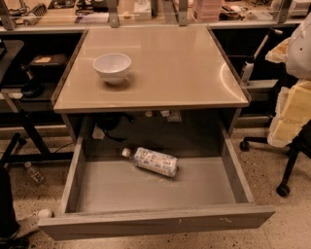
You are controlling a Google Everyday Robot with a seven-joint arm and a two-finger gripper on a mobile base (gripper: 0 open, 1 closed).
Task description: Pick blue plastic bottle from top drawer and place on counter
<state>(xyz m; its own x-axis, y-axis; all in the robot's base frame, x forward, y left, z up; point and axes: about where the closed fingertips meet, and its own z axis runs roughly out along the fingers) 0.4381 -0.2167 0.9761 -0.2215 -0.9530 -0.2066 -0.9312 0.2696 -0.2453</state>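
The blue plastic bottle [151, 162] lies on its side in the open top drawer [155, 221], near the drawer's back. Its white cap points to the left and its pale printed label faces up. The drawer is pulled out fully under the counter [175, 73], a beige glossy tabletop. The gripper is partly in view. A white rounded shape [300, 48] shows at the right edge, and it is part of the arm.
A white bowl [112, 67] stands on the counter's left side. A tinier clear bottle [35, 172] lies on the floor at the left. A wheeled chair stands at the right. A cluttered workbench [146, 12] runs along the back.
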